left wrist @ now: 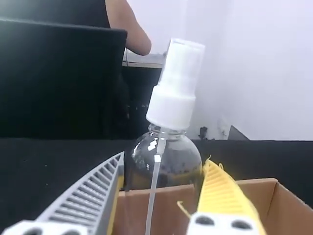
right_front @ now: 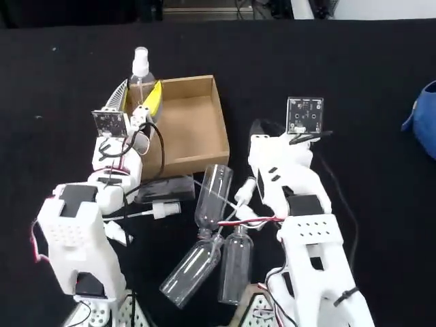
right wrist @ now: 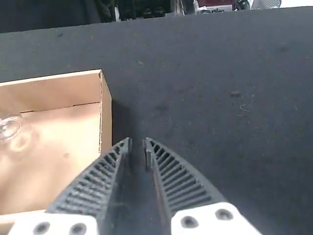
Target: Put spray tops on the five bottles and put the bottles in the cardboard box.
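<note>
Cardboard box (right_front: 196, 129) on a black table (right_front: 354, 68), with one capped bottle (right_front: 141, 82) held upright at its far left corner.

The left gripper (left wrist: 164, 160) grasps that clear bottle, grey jaw on one side and yellow jaw on the other; its white spray top (left wrist: 176, 88) points up; the bottle's base is down inside the box (the right wrist camera catches it as a glassy ring near the floor); the right gripper (right wrist: 137, 143) hangs over bare table just beside the box's right wall, clenched almost together on nothing; four clear bottles (right_front: 212, 194) (right_front: 192, 269) (right_front: 235, 262) lie on their sides between the arms, in front of the box; four loose spray tops (right_front: 162, 209) (right_front: 245, 191) lie near them.
</note>
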You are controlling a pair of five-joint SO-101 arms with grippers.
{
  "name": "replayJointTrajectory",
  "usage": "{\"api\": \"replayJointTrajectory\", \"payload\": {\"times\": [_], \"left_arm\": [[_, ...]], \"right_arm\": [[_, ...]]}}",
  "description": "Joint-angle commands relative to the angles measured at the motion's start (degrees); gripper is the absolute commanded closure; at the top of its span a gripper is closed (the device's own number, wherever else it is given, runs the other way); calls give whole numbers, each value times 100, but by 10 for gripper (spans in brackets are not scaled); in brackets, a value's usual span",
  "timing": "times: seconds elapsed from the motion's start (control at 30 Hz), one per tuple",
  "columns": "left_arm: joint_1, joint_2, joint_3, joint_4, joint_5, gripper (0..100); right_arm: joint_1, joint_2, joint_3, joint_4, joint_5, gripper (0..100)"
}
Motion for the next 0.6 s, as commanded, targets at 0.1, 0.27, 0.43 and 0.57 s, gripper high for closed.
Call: {"api": "replayJointTrajectory", "payload": {"times": [0.1,0.27,0.43,0.57], "left_arm": [[-22,378,-681,-176,-35,970],[-22,580,-813,-176,-35,970],[-22,659,-822,-149,-35,970],[-22,659,-778,-149,-35,968]], "right_arm": [[132,-171,-48,-141,44,977],[132,-171,-48,-132,44,977],[132,-171,-48,-132,44,977],[132,-171,-48,-141,44,977]]}}
